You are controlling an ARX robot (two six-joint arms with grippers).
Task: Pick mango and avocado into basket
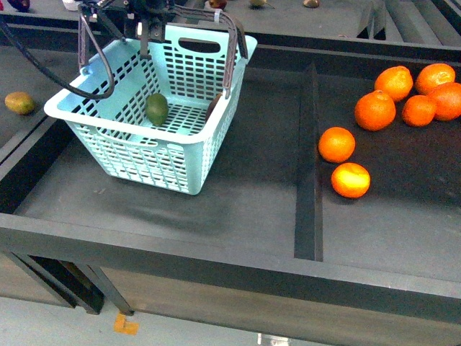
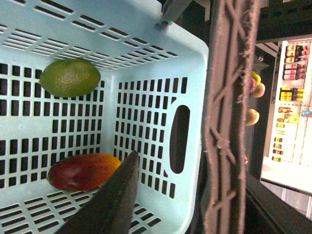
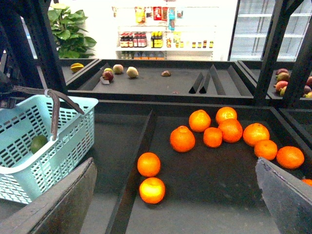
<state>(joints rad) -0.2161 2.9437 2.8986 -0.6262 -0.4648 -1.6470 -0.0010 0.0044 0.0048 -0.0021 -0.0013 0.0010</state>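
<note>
Oranges (image 1: 351,179) sit nearest; mango (image 2: 83,171) and avocado (image 2: 69,77) lie in basket (image 1: 144,162); right gripper (image 3: 175,204) gapes wide, left gripper's state unclear.

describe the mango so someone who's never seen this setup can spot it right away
Find the pale teal basket on the dark shelf, left of the divider that fences off the oranges. Two fruits lie on its lattice floor, apart from each other. The mango is the oval one with dark red skin fading to orange-yellow at one end, while its only neighbour, the avocado, is plain dull green.
</note>
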